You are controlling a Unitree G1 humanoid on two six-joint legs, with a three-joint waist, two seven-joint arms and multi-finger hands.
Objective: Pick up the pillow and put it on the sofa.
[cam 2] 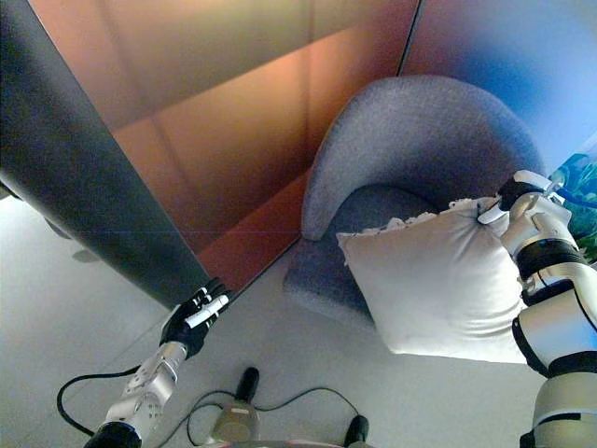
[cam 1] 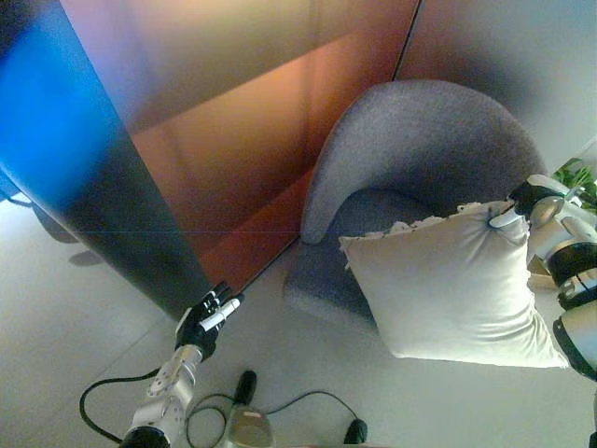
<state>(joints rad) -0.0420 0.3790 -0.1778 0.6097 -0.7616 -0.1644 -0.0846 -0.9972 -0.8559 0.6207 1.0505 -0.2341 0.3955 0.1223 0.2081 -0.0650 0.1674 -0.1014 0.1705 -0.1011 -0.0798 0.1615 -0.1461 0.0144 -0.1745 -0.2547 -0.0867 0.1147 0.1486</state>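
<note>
A white pillow (cam 1: 457,285) with a lace edge hangs in the air in front of the grey round-backed sofa chair (cam 1: 410,149), over the front of its seat. My right hand (cam 1: 527,201) is shut on the pillow's upper right corner and holds it up; it also shows in the right eye view (cam 2: 513,198). My left hand (cam 1: 210,317) is low at the left, away from the pillow, with its fingers straight and holding nothing.
A brown wall panel (cam 1: 242,121) stands behind the chair and a dark upright panel (cam 1: 121,205) stands at the left, close to my left hand. A green plant (cam 1: 574,175) shows at the right edge. Light floor (cam 1: 308,373) lies in front.
</note>
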